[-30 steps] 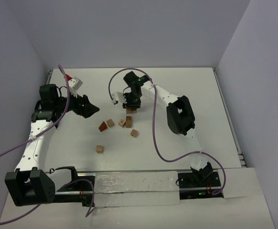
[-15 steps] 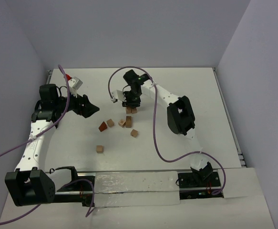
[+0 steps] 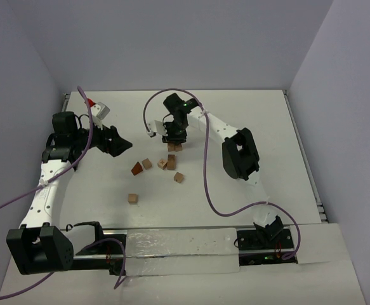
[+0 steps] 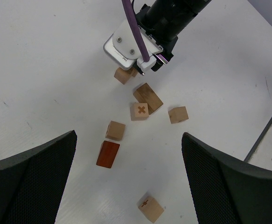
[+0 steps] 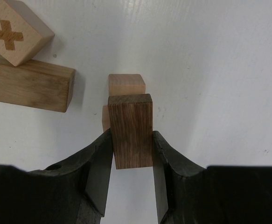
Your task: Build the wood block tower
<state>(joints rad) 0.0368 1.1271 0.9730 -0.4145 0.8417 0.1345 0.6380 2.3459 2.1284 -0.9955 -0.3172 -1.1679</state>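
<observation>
My right gripper (image 5: pixel 131 140) is shut on a dark-brown oblong wood block (image 5: pixel 130 130), held upright just over a light-tan cube (image 5: pixel 126 84) that it partly hides. The top view shows this gripper (image 3: pixel 174 136) at the table's middle back, with the blocks (image 3: pixel 174 147) under it. My left gripper (image 4: pixel 131 186) stands open and empty, above the loose blocks. Those include a reddish-brown block (image 4: pixel 108 154), a plain cube (image 4: pixel 115 130), a cube marked with a cross (image 4: pixel 139 111) and a long brown block (image 4: pixel 148 97).
Another tan cube (image 4: pixel 178 114) lies right of the cluster. A cross-marked cube (image 4: pixel 150 209) sits alone nearer the arms, also visible as a lone cube (image 3: pixel 132 198). A purple cable (image 3: pixel 207 178) loops over the table beside the right arm.
The right gripper has hardly moved, with the dark block still in its grip. The left arm has not moved.
</observation>
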